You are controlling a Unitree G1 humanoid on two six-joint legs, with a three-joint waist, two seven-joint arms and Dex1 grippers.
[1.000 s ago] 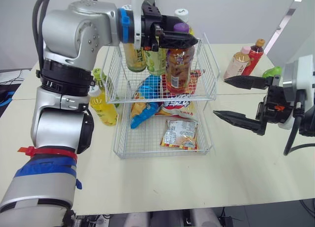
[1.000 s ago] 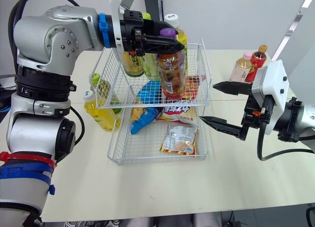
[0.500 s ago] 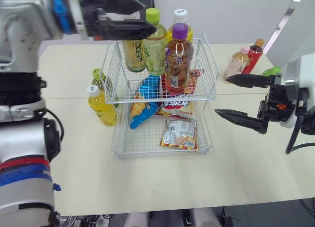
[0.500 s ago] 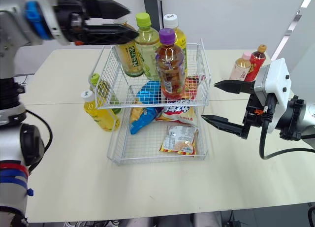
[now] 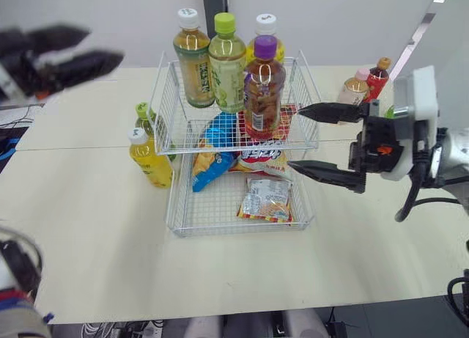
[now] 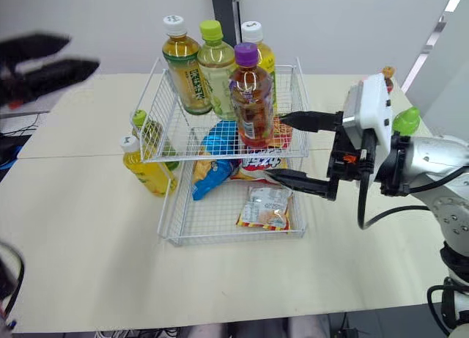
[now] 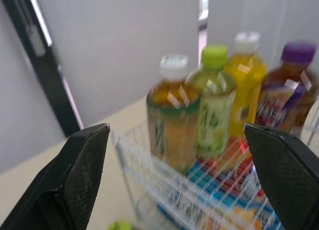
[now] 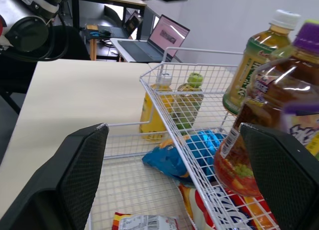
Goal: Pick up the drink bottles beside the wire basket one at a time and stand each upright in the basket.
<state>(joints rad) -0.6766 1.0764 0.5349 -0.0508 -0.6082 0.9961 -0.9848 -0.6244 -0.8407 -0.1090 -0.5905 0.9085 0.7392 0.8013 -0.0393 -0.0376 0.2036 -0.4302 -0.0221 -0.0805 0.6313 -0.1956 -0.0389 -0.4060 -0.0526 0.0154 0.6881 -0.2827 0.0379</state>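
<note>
The two-tier wire basket (image 5: 311, 136) stands mid-table. Its upper tier holds several upright bottles: an amber tea bottle (image 5: 193, 57), a green-capped one (image 5: 226, 63), a yellow one (image 5: 266, 37) and a purple-capped brown one (image 5: 263, 89). Left of the basket stand a yellow bottle (image 5: 149, 159) and a green bottle (image 5: 146, 122). To the right stand a pink-capped bottle (image 5: 353, 89) and a red bottle (image 5: 377, 75). My left gripper (image 5: 102, 46) is open and empty, high at the far left. My right gripper (image 5: 295, 138) is open and empty, at the basket's right side.
The lower tier holds a blue snack bag (image 5: 212, 169) and a flat snack packet (image 5: 265, 199). A green-capped item (image 6: 405, 120) sits behind my right arm. A laptop (image 8: 159, 38) lies on a far desk. Bare tabletop (image 5: 220, 272) stretches in front of the basket.
My left gripper has let go of the purple-capped bottle, which stands in the upper tier, and swung away to the far left. My right gripper has moved left, up to the basket.
</note>
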